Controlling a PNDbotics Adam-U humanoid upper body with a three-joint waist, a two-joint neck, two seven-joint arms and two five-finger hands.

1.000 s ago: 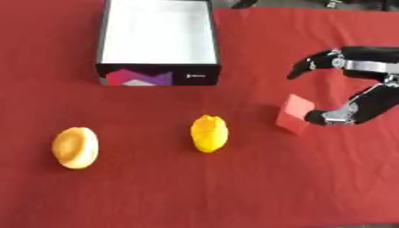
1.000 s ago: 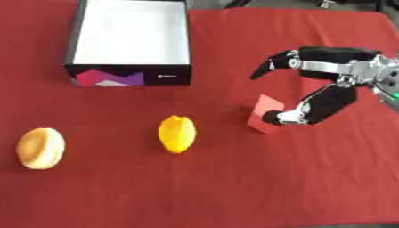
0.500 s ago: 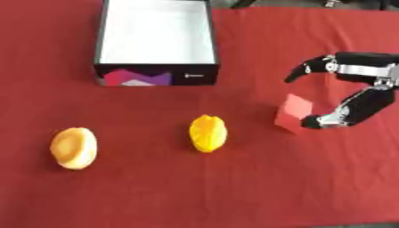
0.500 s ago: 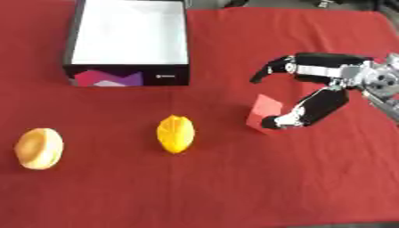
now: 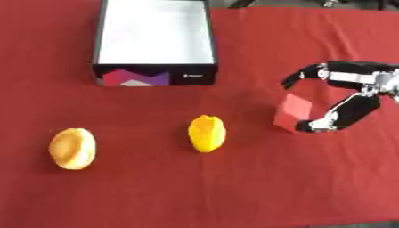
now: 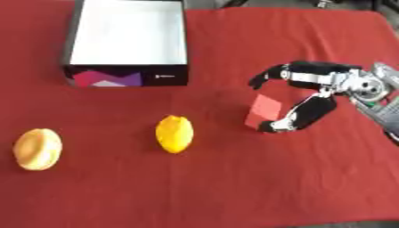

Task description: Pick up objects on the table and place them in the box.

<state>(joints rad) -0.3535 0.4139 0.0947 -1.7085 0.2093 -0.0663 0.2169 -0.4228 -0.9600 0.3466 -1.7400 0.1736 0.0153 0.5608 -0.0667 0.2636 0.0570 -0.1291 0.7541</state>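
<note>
Right hand has shifted left toward the red block over the last second, and now we see it cupped around the block: fingers arch over the far side, thumb curls in at the near right corner. Thumb tip looks to be touching the block; we can't tell whether the fingers above touch it, so call it closing on the block rather than a confirmed grasp. Block sits tilted on the red surface, right of centre. Yellow lemon-shaped fruit lies near the middle, well apart from the block. Orange rounded object, bread-roll shape, is at the left edge. Box with white interior and black printed front wall stands at the back, left of centre, nothing visible inside. Fruit, roll and box unchanged from earlier frames. Left hand doesn't show in either view.
</note>
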